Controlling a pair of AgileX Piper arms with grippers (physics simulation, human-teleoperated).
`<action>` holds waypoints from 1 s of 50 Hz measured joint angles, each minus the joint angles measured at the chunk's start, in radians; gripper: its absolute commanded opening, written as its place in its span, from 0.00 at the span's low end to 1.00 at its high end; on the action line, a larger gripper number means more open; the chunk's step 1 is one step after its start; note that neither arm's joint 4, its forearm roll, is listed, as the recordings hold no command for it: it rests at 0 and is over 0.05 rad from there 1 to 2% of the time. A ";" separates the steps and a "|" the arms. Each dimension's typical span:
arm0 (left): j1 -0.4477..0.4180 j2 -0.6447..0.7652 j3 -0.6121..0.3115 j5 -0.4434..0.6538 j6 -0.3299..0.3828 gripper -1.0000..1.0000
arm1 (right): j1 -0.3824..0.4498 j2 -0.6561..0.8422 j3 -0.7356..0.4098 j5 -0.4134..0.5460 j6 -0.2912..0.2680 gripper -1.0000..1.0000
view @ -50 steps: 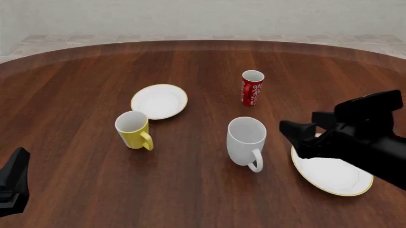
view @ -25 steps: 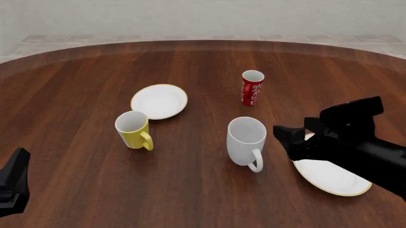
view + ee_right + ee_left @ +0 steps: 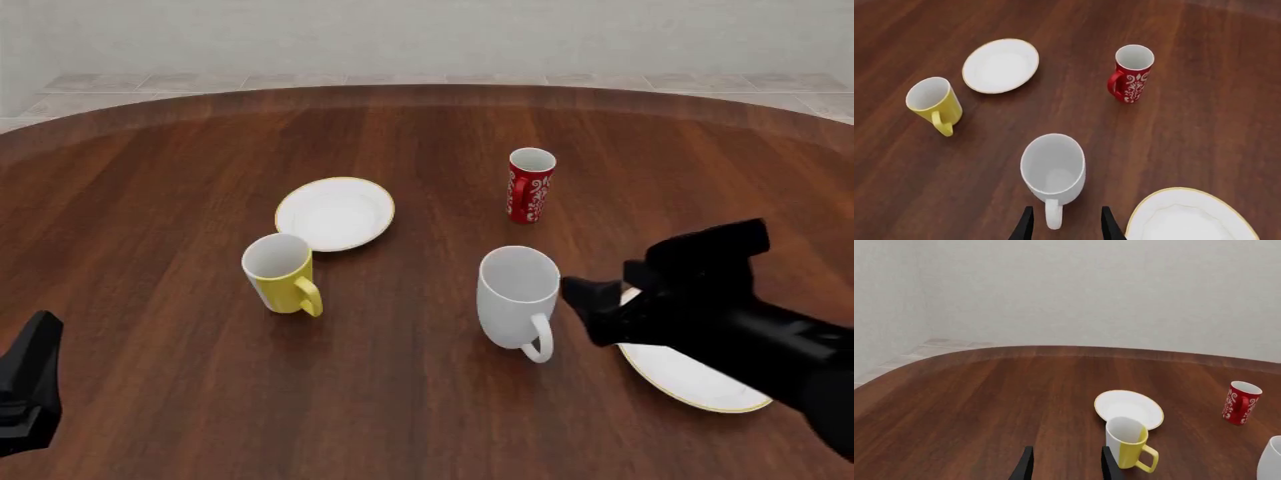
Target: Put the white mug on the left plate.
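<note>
The white mug (image 3: 518,295) stands upright near the table's middle, its loop handle turned toward the arms' side. It fills the lower centre of the right wrist view (image 3: 1053,170). My right gripper (image 3: 597,293) hangs open just right of the mug, apart from it. In the right wrist view the gripper's (image 3: 1066,222) fingers frame the handle from above. The left plate (image 3: 335,213), small and gold-rimmed, lies bare at the back left (image 3: 1001,65). Low at the front left, my left gripper (image 3: 30,385) stays open and holds nothing (image 3: 1067,465).
A yellow mug (image 3: 280,272) stands just in front of the left plate. Behind the white mug is a red patterned cup (image 3: 530,186). The larger gold-rimmed plate (image 3: 694,375) lies at the right, partly under my right arm.
My right gripper has moved left and a little lower, closing in on the white mug's right side. The left arm and all the dishes have stayed still.
</note>
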 measured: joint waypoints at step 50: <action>0.003 -0.001 -0.006 0.003 -0.013 1.00 | 0.048 0.135 0.015 -0.114 0.018 1.00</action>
